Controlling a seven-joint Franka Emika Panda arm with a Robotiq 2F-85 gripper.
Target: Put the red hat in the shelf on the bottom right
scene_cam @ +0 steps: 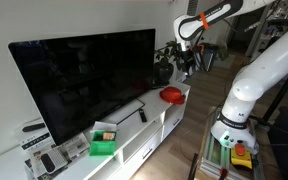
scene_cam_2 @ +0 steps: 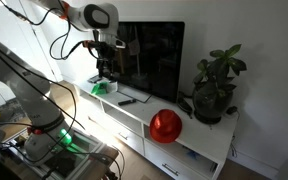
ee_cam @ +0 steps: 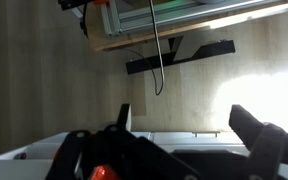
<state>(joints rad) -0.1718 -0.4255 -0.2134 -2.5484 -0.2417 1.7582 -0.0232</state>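
Note:
The red hat (scene_cam: pixel 170 95) lies on the flat top of the long white TV cabinet (scene_cam: pixel 134 128), near its far end beside a potted plant. It also shows in the other exterior view (scene_cam_2: pixel 166 125). My gripper (scene_cam: pixel 185 66) (scene_cam_2: pixel 106 68) hangs in the air out in front of the cabinet, apart from the hat. In the wrist view its two dark fingers (ee_cam: pixel 179 112) are spread wide with nothing between them, and wood floor and the cabinet's front lie beyond. The shelf shows as a dim opening high in the cabinet front (scene_cam_2: pixel 190 157).
A large black TV (scene_cam: pixel 84 80) stands on the cabinet. A green box (scene_cam: pixel 104 145) and a black remote (scene_cam: pixel 142 115) lie on its top. A potted plant (scene_cam_2: pixel 216 85) stands at the end by the hat. The robot's base (scene_cam: pixel 234 120) stands on a metal-framed cart.

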